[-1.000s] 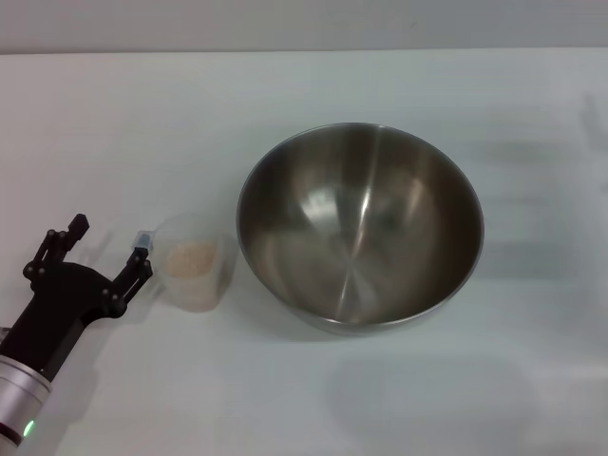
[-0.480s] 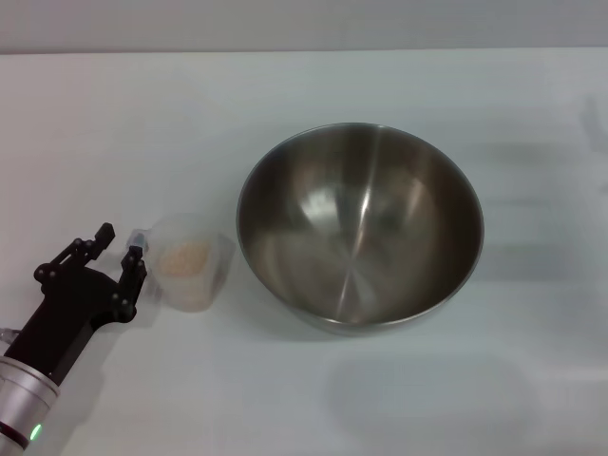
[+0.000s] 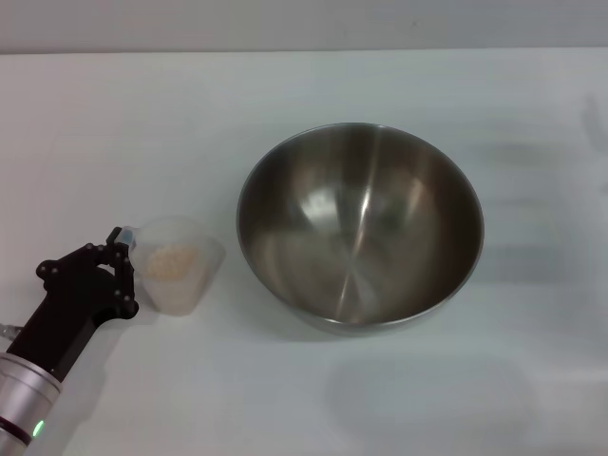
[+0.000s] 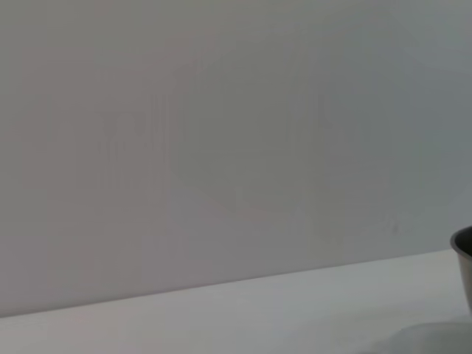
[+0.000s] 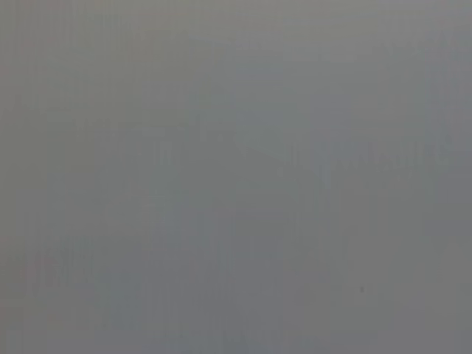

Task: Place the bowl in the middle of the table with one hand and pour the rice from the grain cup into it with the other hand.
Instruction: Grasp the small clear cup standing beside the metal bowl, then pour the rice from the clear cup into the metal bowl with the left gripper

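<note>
Left hand [image 3: 122, 255]: one, black, at the lower left of the head view, on a black forearm with a silver cuff and a small green light. Its fingers are pinched together on the little side handle of the cup, at the cup's left edge.

Cup [image 3: 176, 266]: one, small, clear plastic, gripped by its handle in the left hand. It leans slightly, with its mouth turned up and toward the bowl. Whether its base touches the surface cannot be told.

Rice [image 3: 169, 260]: one small heap of pale beige grains, all of it inside the cup.

Bowl [image 3: 360, 226]: one, large, round, stainless steel, upright on the surface just right of the cup, with a narrow gap between them. Much wider than the cup. The brushed grey inside holds no grains. It sits close to the middle of the surface, slightly toward the right. A dark sliver of its rim [image 4: 463, 247] shows at the edge of the left wrist view.

Surface [image 3: 304, 399]: one, plain white, flat, carrying the bowl and spreading across the head view to a pale wall at the far edge.

Right hand: not seen in any view; the right wrist view shows only flat grey.
</note>
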`<action>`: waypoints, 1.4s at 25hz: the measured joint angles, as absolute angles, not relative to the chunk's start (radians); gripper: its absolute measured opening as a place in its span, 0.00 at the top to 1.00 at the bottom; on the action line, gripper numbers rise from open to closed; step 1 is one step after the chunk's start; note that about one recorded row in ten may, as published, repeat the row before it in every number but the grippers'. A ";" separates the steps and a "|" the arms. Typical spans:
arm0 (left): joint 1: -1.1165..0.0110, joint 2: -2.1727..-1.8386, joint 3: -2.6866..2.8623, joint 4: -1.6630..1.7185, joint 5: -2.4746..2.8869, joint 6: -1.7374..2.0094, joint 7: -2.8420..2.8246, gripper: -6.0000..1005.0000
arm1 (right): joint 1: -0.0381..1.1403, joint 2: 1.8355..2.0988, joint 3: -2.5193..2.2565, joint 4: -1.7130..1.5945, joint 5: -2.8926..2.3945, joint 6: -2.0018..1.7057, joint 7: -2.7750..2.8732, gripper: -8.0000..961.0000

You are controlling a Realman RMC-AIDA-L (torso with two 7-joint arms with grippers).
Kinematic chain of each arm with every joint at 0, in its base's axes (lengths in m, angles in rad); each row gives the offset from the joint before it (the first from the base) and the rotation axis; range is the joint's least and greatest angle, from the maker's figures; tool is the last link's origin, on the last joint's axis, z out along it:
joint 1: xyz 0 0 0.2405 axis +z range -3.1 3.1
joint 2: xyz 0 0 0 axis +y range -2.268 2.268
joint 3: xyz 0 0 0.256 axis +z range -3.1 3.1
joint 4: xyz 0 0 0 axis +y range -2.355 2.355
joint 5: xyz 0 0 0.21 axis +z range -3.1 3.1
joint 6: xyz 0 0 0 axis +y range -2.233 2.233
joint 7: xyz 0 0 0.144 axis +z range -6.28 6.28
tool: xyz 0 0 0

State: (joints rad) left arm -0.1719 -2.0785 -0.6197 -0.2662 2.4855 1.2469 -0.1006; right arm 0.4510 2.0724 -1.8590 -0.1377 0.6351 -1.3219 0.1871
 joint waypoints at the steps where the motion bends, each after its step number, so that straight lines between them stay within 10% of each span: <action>1: -0.174 -2.079 -0.620 -0.267 2.486 1.247 -0.101 0.81 | 0.451 2.072 -1.859 -0.137 0.635 -1.323 0.187 0.21; 5: -0.183 -2.079 -0.620 -0.271 2.487 1.247 -0.100 0.97 | 0.449 2.072 -1.859 -0.138 0.635 -1.323 0.187 0.21; 35: -0.383 -2.080 -0.532 -0.411 2.542 1.422 1.299 0.95 | 0.449 2.067 -1.832 -0.139 0.635 -1.374 0.187 0.21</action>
